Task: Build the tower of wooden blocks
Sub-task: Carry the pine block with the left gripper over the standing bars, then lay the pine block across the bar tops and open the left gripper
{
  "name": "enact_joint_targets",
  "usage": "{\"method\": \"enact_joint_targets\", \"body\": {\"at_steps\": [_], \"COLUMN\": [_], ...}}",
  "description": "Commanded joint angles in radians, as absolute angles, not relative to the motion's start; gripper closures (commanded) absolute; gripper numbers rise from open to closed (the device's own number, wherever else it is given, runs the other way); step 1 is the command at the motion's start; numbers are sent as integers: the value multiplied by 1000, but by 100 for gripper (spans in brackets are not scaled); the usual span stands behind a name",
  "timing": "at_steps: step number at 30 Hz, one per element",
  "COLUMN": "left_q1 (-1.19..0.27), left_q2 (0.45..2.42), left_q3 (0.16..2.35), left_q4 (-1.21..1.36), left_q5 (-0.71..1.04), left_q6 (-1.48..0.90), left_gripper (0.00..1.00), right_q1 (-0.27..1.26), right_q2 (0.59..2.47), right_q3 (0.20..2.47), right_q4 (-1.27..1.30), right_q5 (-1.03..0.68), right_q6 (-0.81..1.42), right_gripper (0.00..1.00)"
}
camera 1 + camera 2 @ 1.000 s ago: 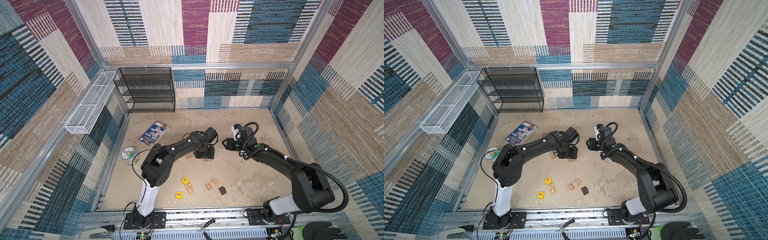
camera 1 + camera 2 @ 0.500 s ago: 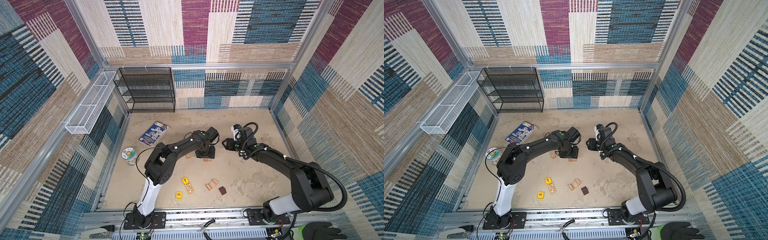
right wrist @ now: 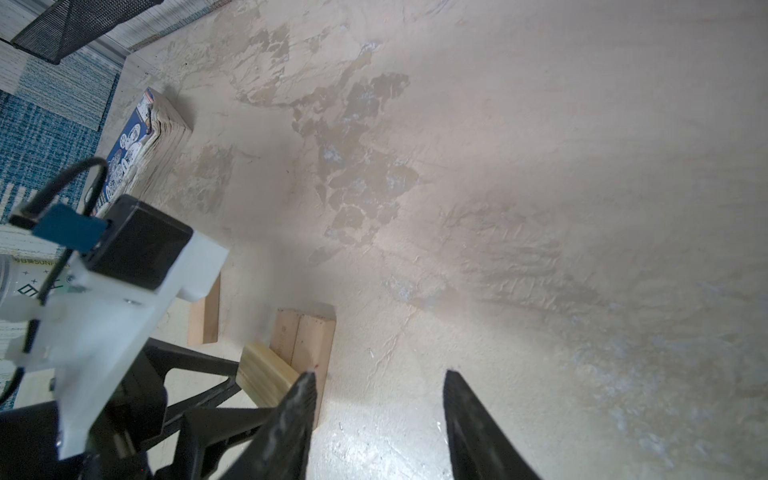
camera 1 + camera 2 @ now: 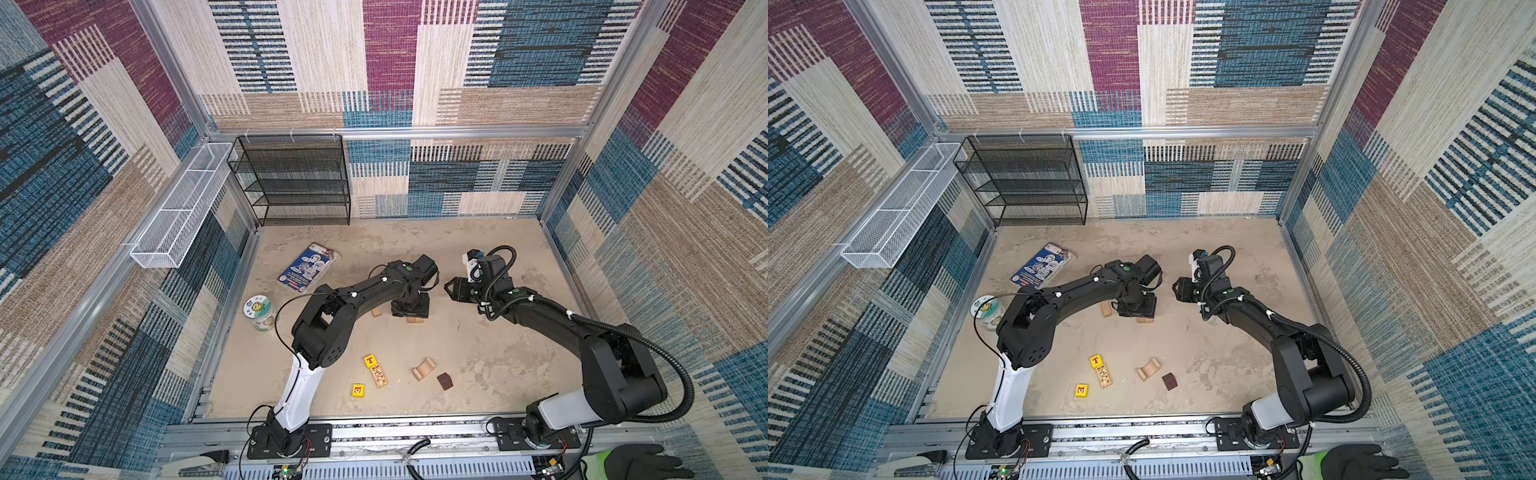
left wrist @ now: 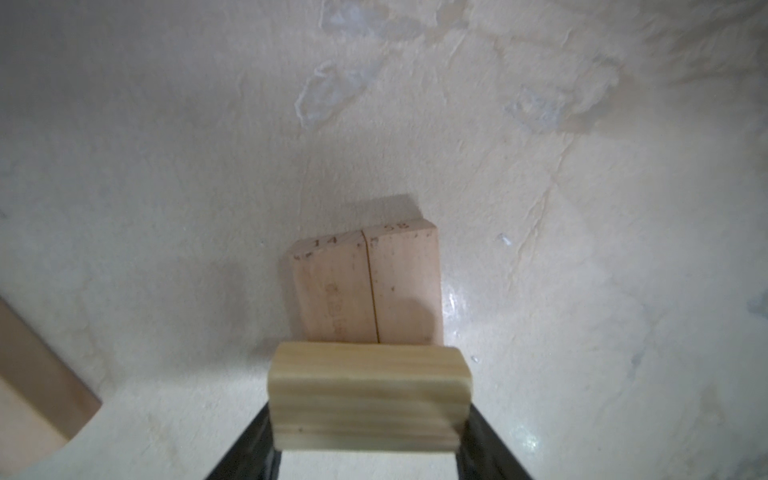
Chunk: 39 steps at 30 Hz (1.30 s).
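Your sandy desk (image 4: 498, 353) fills the lower half of both top views. At centre frame your left gripper (image 4: 409, 308) is clamped on a pale wood bar (image 5: 370, 399), held crosswise over two pale bars (image 5: 368, 286) that lie side by side on the desk. Whether it touches them cannot be told. Just right of it in both top views, your right gripper (image 3: 380, 376) hangs with jaws parted, holding nothing. A single bar (image 4: 377, 312) lies just left of the pair. Scattered at lower centre are an arch (image 4: 424, 369), a printed bar (image 4: 379, 376), a dark brown cube (image 4: 444, 380) and two yellow cubes (image 4: 358, 390).
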<state>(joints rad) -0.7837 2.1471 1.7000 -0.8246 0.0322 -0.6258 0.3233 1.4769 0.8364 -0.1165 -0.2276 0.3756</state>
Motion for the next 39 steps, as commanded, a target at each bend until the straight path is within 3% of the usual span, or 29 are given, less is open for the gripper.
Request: {"method": "enact_joint_targets", "body": {"at_steps": [1, 17, 25, 30, 35, 39], "left_q1": [-784, -787, -786, -773, -721, -679], "left_q2": [2150, 2135, 2013, 1889, 1772, 1665], "left_q3": [1712, 1719, 1725, 1743, 1734, 1629], "left_q4": [-832, -834, -882, -926, -913, -794], "left_q5": [37, 42, -7, -161, -315, -288], "left_q6": [-639, -649, -601, -445, -151, 41], "left_gripper": [36, 28, 28, 28, 29, 30], "right_q1": [324, 322, 323, 333, 446, 489], "right_q2": [1478, 1471, 1460, 1471, 1521, 1579], "right_q3": [829, 833, 913, 1011, 1103, 1144], "right_q4": [-77, -76, -175, -270, -359, -355], "right_q5": [-247, -272, -193, -177, -145, -299], "right_q6": [374, 366, 292, 291, 270, 87], "right_gripper": [48, 47, 47, 47, 45, 49]}}
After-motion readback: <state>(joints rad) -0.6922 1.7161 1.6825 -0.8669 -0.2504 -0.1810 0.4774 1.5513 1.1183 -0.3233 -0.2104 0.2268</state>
